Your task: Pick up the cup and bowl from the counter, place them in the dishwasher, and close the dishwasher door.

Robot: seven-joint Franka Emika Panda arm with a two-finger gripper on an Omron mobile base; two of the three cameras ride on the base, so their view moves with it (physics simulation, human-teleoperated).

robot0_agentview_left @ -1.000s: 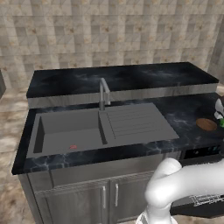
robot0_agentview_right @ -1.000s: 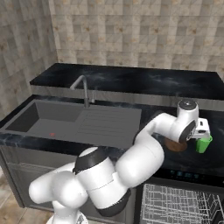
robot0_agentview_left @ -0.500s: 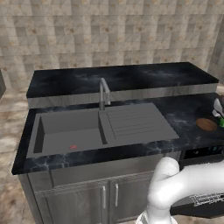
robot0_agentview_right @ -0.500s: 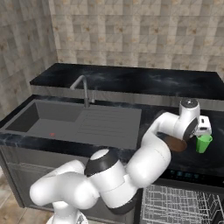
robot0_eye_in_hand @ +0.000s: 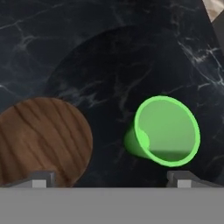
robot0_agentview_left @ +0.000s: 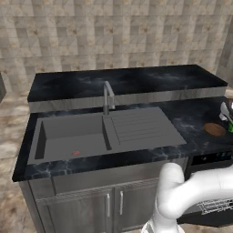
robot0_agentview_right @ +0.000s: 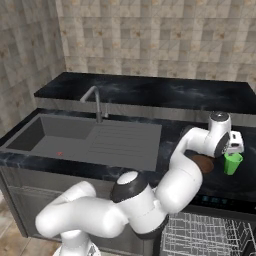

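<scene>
The bright green cup [robot0_eye_in_hand: 164, 131] stands upright on the black marbled counter [robot0_eye_in_hand: 87, 52], close to the right of the brown wood-look bowl [robot0_eye_in_hand: 41, 140]. My gripper [robot0_eye_in_hand: 112, 179] hangs open above them, one fingertip over the bowl's edge and the other just beyond the cup. In the right base view the hand [robot0_agentview_right: 234, 149] sits directly over the cup [robot0_agentview_right: 232, 163], with the bowl [robot0_agentview_right: 204, 162] partly behind the arm. Below the counter the dishwasher [robot0_agentview_right: 220, 200] stands open, its white wire rack [robot0_agentview_right: 205, 235] pulled out. The bowl [robot0_agentview_left: 215, 129] also lies at the right edge of the left base view.
A grey sink with drainboard [robot0_agentview_left: 73, 141] and a faucet [robot0_agentview_left: 108, 95] take up the counter's left and middle. A raised black ledge [robot0_agentview_left: 127, 79] runs along the tiled back wall. Grey cabinet doors with steel handles [robot0_agentview_left: 113, 209] are under the sink.
The hand has shifted slightly to the right, still at the green cup. Cup and bowl have not moved.
</scene>
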